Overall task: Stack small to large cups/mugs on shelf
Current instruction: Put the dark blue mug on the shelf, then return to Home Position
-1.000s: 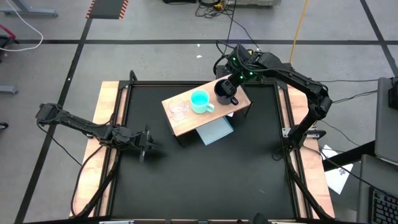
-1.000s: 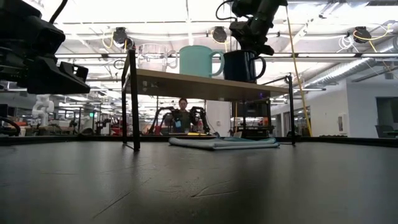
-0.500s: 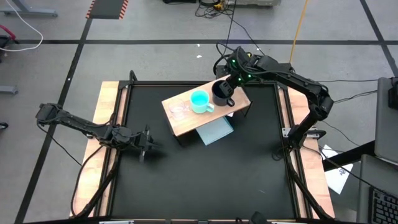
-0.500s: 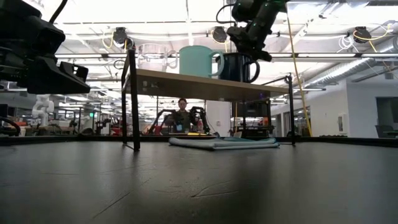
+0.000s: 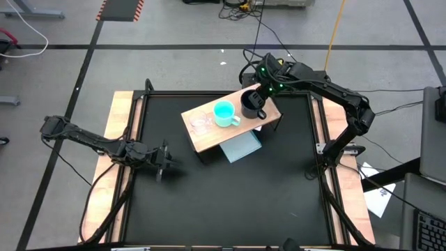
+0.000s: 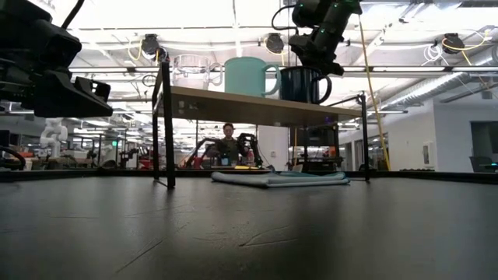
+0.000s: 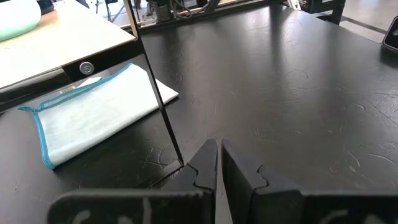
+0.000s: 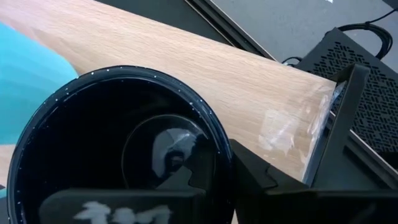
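Note:
The wooden shelf [image 5: 209, 136] stands at the table's far middle. On it, in a row from left to right, stand the clear glass cup [image 5: 200, 122], the turquoise mug [image 5: 224, 113] and the black mug [image 5: 250, 104], bottoms down. My right gripper [image 5: 259, 92] is above the shelf's right end, shut on the black mug [image 8: 112, 143]. In the low view the mug [image 6: 302, 84] sits at the level of the board, below the gripper [image 6: 315, 56]. My left gripper [image 5: 164, 162] is shut and empty, low over the table's left part. My right gripper holds the black mug by its rim [image 8: 222, 149] on the far right side, one finger inside the mug [image 8: 200, 171] and one outside [image 8: 252, 180]. The fingers come from above, slanting down. The mug is upright, its bottom at the shelf's board; I cannot tell a gap.
A folded pale blue cloth [image 5: 243, 146] lies on the table under the shelf and also shows in the left wrist view [image 7: 93, 118]. The shelf's dark legs [image 6: 166, 124] stand on the black table top. A person sits far behind the table [image 6: 227, 140].
My right gripper has shifted the black mug a little toward the turquoise mug and then back toward the shelf's right end, tipping slightly on the way. The mug has stayed upright at the board's level.

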Controlling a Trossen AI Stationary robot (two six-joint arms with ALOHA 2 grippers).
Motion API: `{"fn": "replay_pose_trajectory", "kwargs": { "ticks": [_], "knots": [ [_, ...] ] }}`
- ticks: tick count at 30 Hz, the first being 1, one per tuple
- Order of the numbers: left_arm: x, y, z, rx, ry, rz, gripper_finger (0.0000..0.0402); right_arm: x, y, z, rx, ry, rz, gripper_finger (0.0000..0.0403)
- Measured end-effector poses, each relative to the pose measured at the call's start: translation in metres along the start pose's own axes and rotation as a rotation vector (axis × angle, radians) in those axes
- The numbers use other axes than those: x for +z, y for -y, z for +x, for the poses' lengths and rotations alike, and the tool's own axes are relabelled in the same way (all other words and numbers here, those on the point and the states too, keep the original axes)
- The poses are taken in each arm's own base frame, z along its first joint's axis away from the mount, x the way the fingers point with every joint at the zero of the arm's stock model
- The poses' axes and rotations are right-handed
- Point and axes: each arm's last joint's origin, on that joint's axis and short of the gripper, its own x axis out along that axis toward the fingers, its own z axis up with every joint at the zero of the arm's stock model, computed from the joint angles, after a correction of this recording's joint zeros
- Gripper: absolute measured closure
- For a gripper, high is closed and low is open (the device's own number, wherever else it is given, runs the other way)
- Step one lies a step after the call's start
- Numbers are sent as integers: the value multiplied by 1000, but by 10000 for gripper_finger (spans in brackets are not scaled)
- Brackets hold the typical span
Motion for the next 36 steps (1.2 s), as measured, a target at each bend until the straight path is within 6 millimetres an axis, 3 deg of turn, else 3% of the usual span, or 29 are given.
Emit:
{"fn": "replay_pose_trajectory", "kwargs": {
  "ticks": [7, 21, 36],
  "knots": [
    [0, 0, 0, 0, 0, -3, 376, -1, 0, 0, 3, -11, -31, 357],
    [0, 0, 0, 0, 0, -5, 376, 1, -2, -3, 40, 22, -39, 276],
    [0, 0, 0, 1, 2, -6, 376, -1, -2, -53, 68, 218, -54, 264]
  ]
}}
